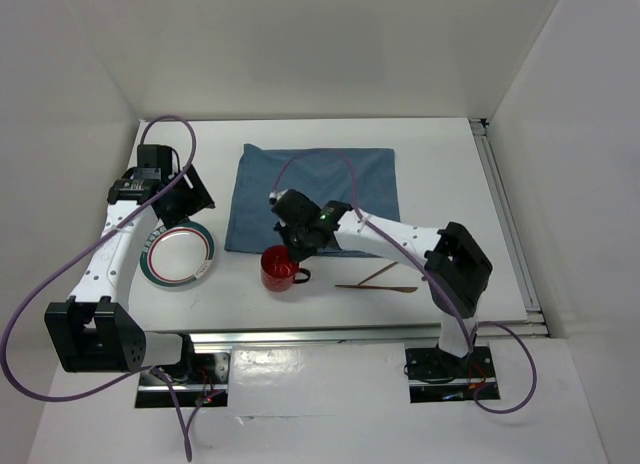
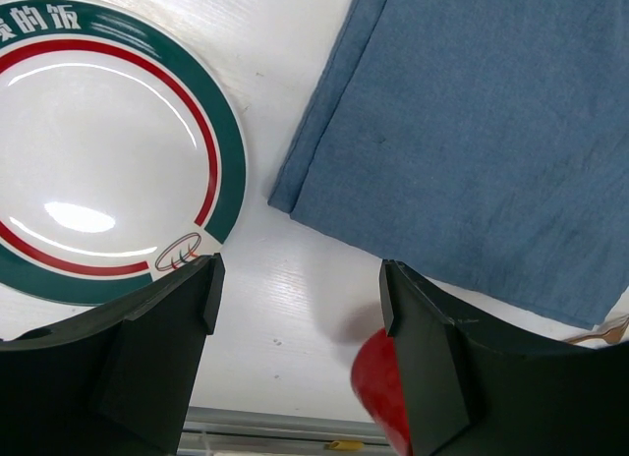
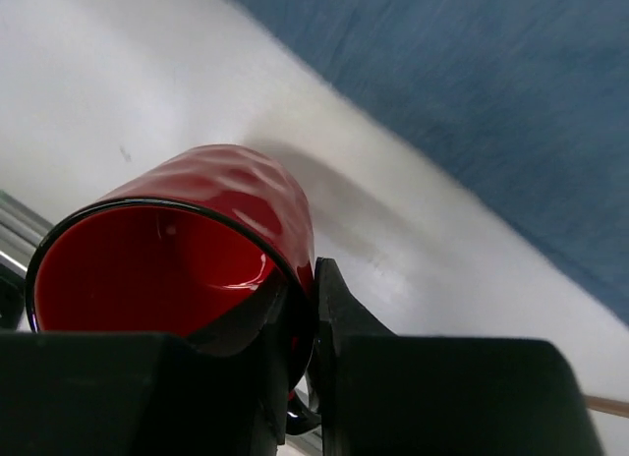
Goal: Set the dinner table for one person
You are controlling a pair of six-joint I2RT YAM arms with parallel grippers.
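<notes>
The dinner table (image 1: 450, 184) is a white top with aluminium rails. A blue cloth placemat (image 1: 315, 196) lies at its middle back. My right gripper (image 1: 298, 246) is shut on the rim of a red mug (image 1: 278, 269), just off the placemat's near left corner. In the right wrist view one finger is inside the mug (image 3: 187, 250) and one outside. I cannot tell whether the mug rests on the table. My left gripper (image 1: 190, 192) is open and empty above the table, between the plate (image 1: 178, 254) and the placemat (image 2: 472, 132). The mug's edge (image 2: 378, 387) shows by its right finger.
The plate (image 2: 98, 142) is white with a green and red rim and lies at the left. Some brown cutlery (image 1: 378, 281) lies on the table to the right of the mug. The near rail (image 1: 330, 334) runs just in front of the mug.
</notes>
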